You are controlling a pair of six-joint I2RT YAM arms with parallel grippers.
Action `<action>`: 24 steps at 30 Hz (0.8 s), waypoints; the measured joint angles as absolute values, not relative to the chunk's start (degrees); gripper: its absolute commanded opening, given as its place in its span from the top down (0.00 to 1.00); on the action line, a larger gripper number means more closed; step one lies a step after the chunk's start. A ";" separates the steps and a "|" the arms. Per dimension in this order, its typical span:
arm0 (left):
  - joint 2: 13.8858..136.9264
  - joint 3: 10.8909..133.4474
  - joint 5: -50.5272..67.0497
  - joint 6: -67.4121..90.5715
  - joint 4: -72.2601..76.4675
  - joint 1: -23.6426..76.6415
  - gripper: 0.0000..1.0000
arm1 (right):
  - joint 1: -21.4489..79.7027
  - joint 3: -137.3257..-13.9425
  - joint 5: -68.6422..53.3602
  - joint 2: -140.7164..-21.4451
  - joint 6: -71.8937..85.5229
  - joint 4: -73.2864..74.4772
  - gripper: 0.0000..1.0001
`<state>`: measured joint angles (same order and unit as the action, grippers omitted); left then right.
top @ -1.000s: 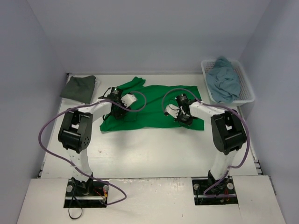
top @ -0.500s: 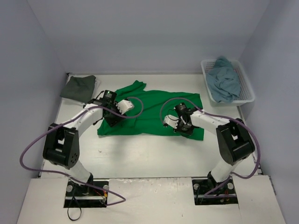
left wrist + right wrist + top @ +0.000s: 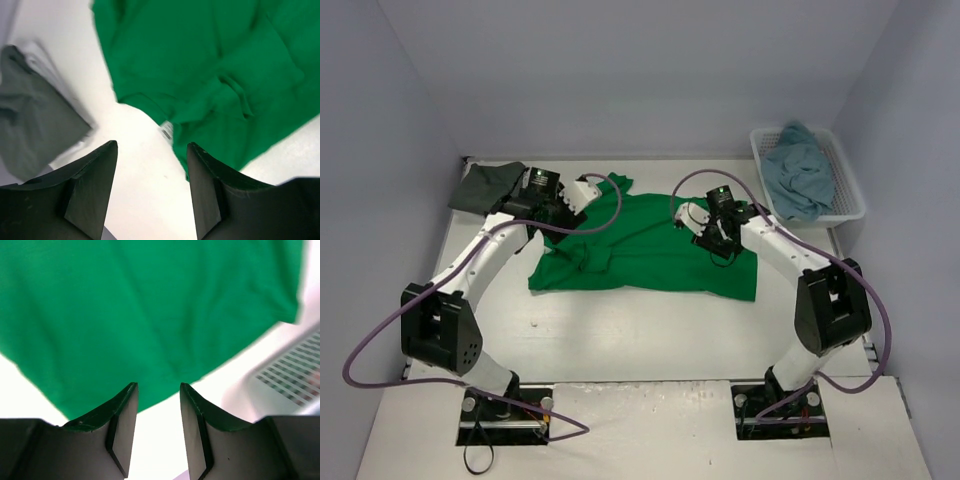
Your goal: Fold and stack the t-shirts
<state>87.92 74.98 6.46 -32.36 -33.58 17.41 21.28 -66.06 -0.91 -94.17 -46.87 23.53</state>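
Note:
A green t-shirt point(image 3: 650, 250) lies spread across the middle of the table, bunched in folds on its left side. My left gripper point(image 3: 588, 187) hangs open above the shirt's far left corner with nothing between its fingers. In the left wrist view the green t-shirt point(image 3: 215, 65) and a folded grey t-shirt point(image 3: 35, 120) lie below the left gripper point(image 3: 152, 150). My right gripper point(image 3: 693, 217) is open over the shirt's far right part. The right wrist view shows the right gripper point(image 3: 157, 390) empty above the green t-shirt's point(image 3: 140, 305) edge.
The folded grey t-shirt point(image 3: 488, 188) sits at the table's far left corner. A white mesh basket point(image 3: 847, 192) at the far right holds a crumpled teal t-shirt point(image 3: 798, 175). The basket's rim point(image 3: 292, 375) shows in the right wrist view. Purple cables loop from both arms.
The right gripper has opened and let go of the green t-shirt. Both grippers have risen and drawn back toward the far side. The shirt now lies a little nearer than a second ago.

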 measured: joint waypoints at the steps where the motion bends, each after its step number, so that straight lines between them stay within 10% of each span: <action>1: 87.99 75.99 6.28 -32.27 -33.15 17.39 0.47 | 20.78 -67.16 -0.45 -94.37 -46.61 23.40 0.64; 24: 111.04 99.04 6.61 -26.35 -30.76 16.38 0.46 | 0.21 -94.67 -12.82 -120.05 -42.85 17.26 0.55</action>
<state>111.04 99.04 6.61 -26.35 -30.76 16.38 0.21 -94.67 -12.82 -120.05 -42.85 17.26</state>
